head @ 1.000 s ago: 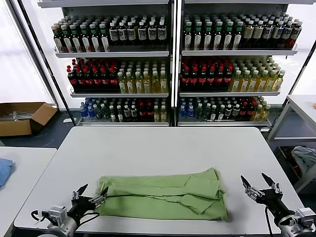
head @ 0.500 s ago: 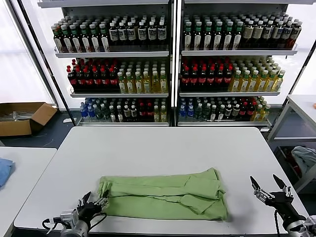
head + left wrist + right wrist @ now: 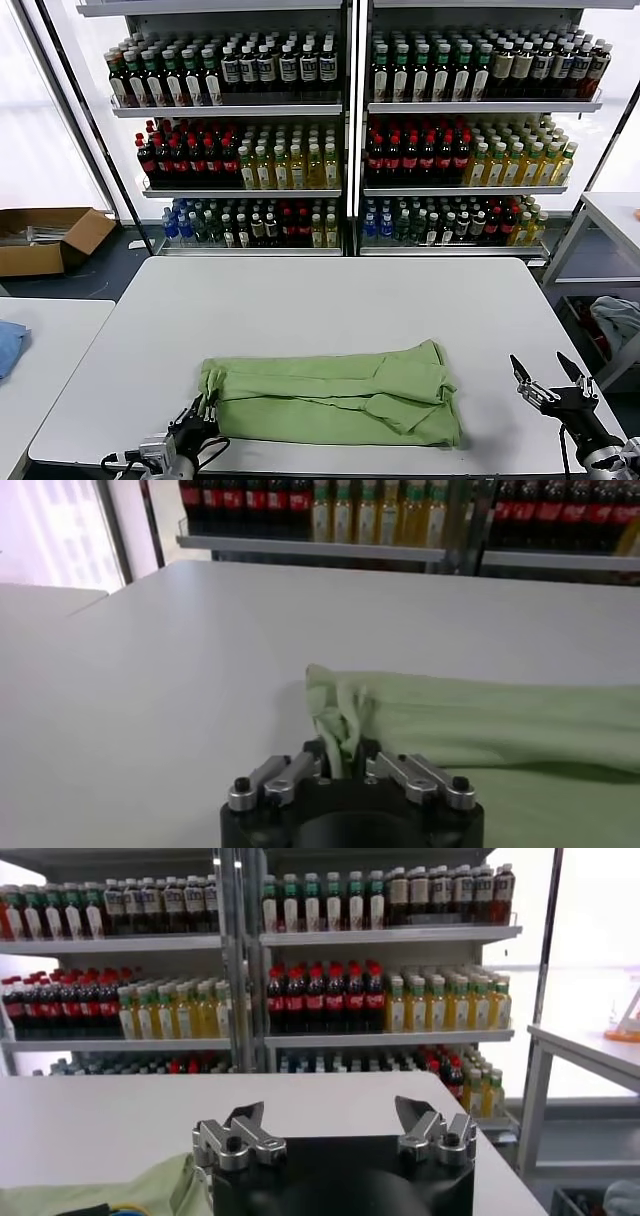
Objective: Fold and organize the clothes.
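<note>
I have the left gripper [image 3: 342,765] at the near-left corner of the green polo shirt [image 3: 335,402], and in the left wrist view its fingers [image 3: 290,775] are pinched shut on a bunched fold of the fabric right at that end. The shirt lies folded into a long band on the white tabletop [image 3: 330,300], close to the near edge. Its long axis runs straight away from my left fingers toward the right gripper [image 3: 555,382], so the whole garment stretches out sideways from the grip. The right gripper hovers off the tabletop's near-right corner, fingers spread wide and holding nothing. The far end of the band lies near it but clearly apart, off to its left. I judge the left arm is the one placed to act: it owns the end, and it can lift that corner and drag the whole shirt to the left
</note>
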Motion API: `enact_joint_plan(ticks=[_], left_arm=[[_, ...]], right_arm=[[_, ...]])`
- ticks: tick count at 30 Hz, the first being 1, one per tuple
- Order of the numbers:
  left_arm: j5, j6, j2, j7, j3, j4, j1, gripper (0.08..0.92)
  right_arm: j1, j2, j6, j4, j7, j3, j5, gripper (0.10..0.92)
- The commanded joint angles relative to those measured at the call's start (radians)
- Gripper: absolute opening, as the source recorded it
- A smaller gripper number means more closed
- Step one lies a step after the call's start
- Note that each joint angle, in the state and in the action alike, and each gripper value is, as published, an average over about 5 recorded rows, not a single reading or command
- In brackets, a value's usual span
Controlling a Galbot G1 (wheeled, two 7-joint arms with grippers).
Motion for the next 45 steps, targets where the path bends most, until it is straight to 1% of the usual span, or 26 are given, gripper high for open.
enact_joint_plan(ticks=[1,4,7,10,12,15,17,21,24,27,34,41,45], left_arm=[[0.035,-0.018,-0.003,-0.024,0.003,0.005,0.003,0.17],[0.036,-0.026,0.009,-0.024,-0.025,0.006,0.002,0.108],[0.012,-0.03,0.035,-0.02,-0.082,0.002,-0.001,0.092],[-0.032,-0.029,0.079,-0.001,-0.189,0.006,-0.012,0.092],[-0.06,-0.028,0.123,0.022,-0.29,0.028,-0.023,0.092],[-0.103,-0.028,0.211,0.076,-0.445,0.094,-0.042,0.092],[-0.129,-0.029,0.273,0.123,-0.521,0.142,-0.05,0.092],[-0.156,-0.034,0.373,0.207,-0.609,0.212,-0.055,0.092],[-0.167,-0.036,0.414,0.226,-0.628,0.215,-0.069,0.092],[-0.173,-0.029,0.407,0.214,-0.601,0.154,-0.082,0.092],[-0.142,0.007,0.311,0.197,-0.464,-0.036,-0.096,0.092],[-0.148,0.048,0.249,0.166,-0.363,-0.137,-0.094,0.092],[-0.161,0.062,0.206,0.139,-0.308,-0.174,-0.111,0.092]], right_arm=[[-0.002,0.004,0.006,0.002,0.001,-0.001,0.003,0.823],[0.001,0.006,0.005,0.003,0.002,-0.007,0.003,0.823],[0.006,0.007,0.004,0.004,0.004,-0.011,0.004,0.823],[0.012,0.005,0.002,0.007,0.005,-0.011,0.006,0.823],[0.015,0.003,0.001,0.009,0.006,-0.011,0.008,0.823],[0.018,0.0,0.0,0.01,0.007,-0.016,0.012,0.823],[0.019,-0.003,0.0,0.01,0.008,-0.023,0.012,0.823],[0.024,-0.007,0.0,0.012,0.008,-0.033,0.013,0.823],[0.026,-0.009,-0.001,0.014,0.01,-0.033,0.014,0.823],[0.025,-0.011,-0.001,0.016,0.01,-0.031,0.016,0.823],[0.011,-0.008,0.001,0.021,0.01,-0.026,0.017,0.823],[0.005,0.008,-0.001,0.025,0.01,-0.043,0.009,0.823],[0.008,0.017,-0.008,0.029,0.012,-0.069,-0.005,0.823]])
